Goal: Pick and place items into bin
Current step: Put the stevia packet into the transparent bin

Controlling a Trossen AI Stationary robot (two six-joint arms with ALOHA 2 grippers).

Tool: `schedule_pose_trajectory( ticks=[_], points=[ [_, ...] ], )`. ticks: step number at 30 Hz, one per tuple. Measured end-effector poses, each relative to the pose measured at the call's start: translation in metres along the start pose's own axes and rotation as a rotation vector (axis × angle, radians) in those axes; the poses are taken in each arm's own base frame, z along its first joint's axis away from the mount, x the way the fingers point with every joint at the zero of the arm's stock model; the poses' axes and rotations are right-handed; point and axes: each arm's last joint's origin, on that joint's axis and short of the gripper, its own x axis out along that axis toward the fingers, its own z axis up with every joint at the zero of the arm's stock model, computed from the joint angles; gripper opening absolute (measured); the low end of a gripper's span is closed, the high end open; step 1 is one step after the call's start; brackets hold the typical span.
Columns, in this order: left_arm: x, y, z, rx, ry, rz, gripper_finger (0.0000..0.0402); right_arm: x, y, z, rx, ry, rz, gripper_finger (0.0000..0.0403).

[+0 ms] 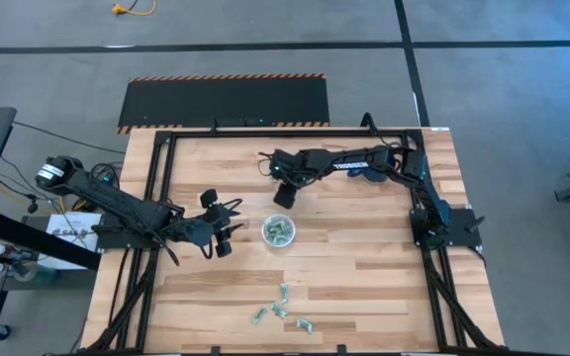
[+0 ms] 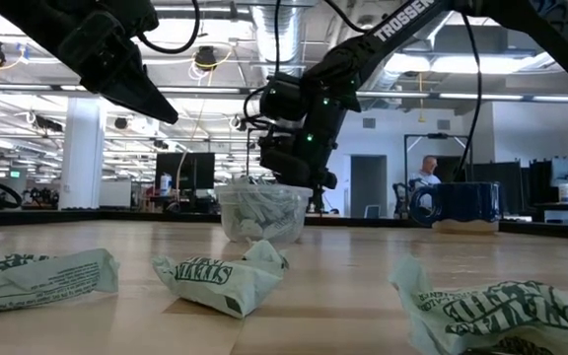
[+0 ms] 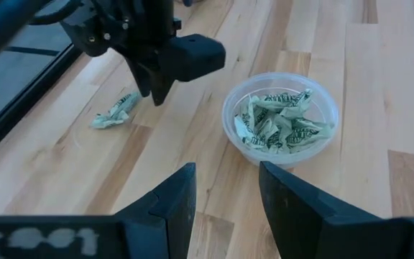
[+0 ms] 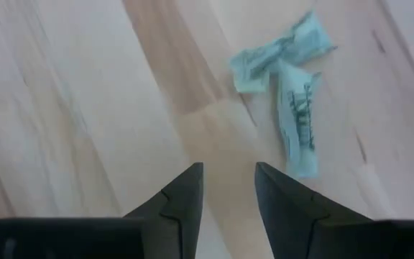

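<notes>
The bin, a small clear plastic cup [image 1: 278,231] [image 3: 280,115], stands on the wooden table and holds several green-and-white crinkled wrappers [image 3: 275,122]. My left gripper [image 1: 230,233] [image 3: 225,173] hovers open just left of the cup, nothing between its fingers. My right gripper [image 1: 283,195] [image 4: 228,169] hangs open above the table on the cup's far side, pointing steeply down. Two loose wrappers lie flat on the wood just beyond its fingertips, untouched. More wrappers [image 1: 283,309] [image 2: 223,274] lie near the table's front edge.
A dark blue mug [image 2: 457,204] stands at the far right of the table, under my right arm. A black frame [image 1: 156,188] runs along the table's sides. Bare wood lies between the cup and the front wrappers.
</notes>
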Motion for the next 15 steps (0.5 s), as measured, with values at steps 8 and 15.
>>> schedule_pose_trajectory(
  ticks=[8, 15],
  points=[
    [0.0, 0.0, 0.0, -0.018, 0.0, 0.0, 0.0144, -0.001, -0.011, 0.011, 0.154, -0.101, -0.034, 0.012],
    [0.0, 0.0, 0.0, -0.016, 0.0, 0.0, 0.0144, -0.008, -0.014, 0.018, 0.274, -0.126, -0.022, 0.012]
  ],
)
